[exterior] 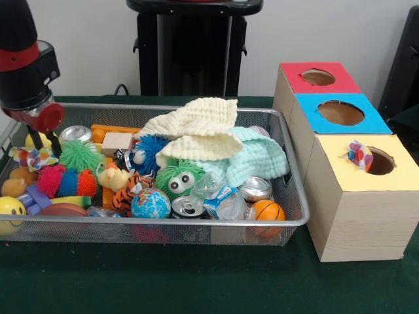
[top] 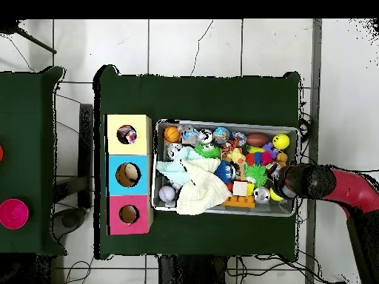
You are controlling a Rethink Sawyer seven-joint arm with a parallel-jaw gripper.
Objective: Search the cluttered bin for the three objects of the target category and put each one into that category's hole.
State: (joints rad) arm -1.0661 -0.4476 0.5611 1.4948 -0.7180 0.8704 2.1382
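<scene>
A wire mesh bin holds mixed clutter: a globe ball, a small basketball, a yellow smiley ball, drink cans, fuzzy toys and cloths. Three boxes stand beside it, with a red-topped hole, a blue-topped hole and a yellow-topped hole. A colourful patterned cloth sits in the yellow hole. My gripper hangs over the bin's left end in the front view, near a silver can. Overhead, my gripper is at the bin's right end, and the arm hides it.
A cream knitted cloth and a mint cloth lie heaped over the middle of the bin, covering things beneath. A green fuzzy toy with eyes and a crumpled plastic bottle lie near the front. A pink disc lies on a side table.
</scene>
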